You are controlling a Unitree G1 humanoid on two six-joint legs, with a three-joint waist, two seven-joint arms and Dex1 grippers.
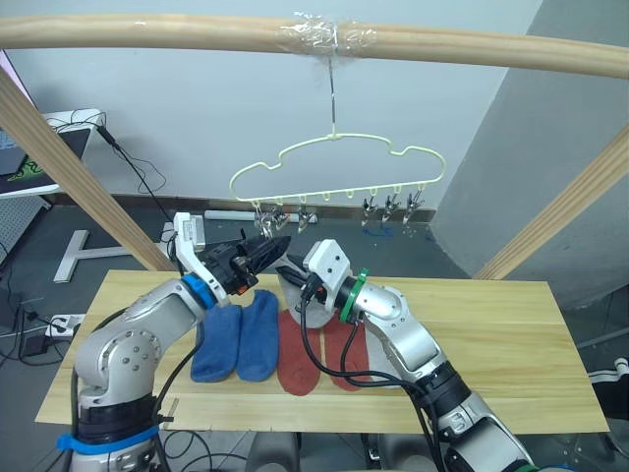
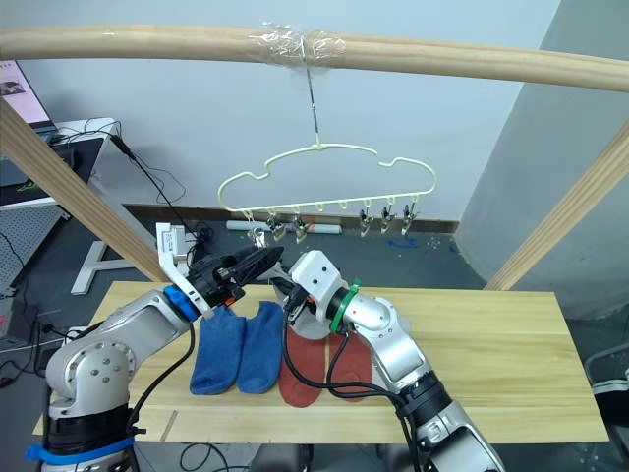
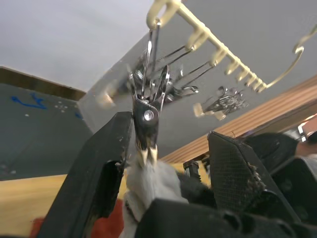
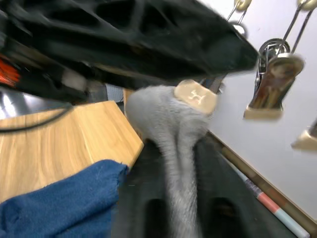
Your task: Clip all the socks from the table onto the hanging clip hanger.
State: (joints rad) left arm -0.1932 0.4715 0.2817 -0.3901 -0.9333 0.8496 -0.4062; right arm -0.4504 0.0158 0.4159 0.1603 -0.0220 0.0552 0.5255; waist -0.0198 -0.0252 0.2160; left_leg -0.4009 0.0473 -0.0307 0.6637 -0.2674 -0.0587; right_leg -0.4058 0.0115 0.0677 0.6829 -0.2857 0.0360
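Grey sock between right claw (at clip).

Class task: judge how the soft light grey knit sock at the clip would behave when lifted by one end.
The light grey knit sock would probably hang limp: it bends and bunches below the dark metal clip. It looks light, since one small clip seems to bite it. Its fuzzy knit likely resists slipping.

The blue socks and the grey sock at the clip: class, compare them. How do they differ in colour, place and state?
The blue socks are deep blue; the grey sock is pale grey. The blue socks lie flat side by side on the table; the grey sock is raised off it, up at a clip of the clip hanger. The blue socks lie untouched; the grey sock sits between the right gripper fingers. Both are soft knit.
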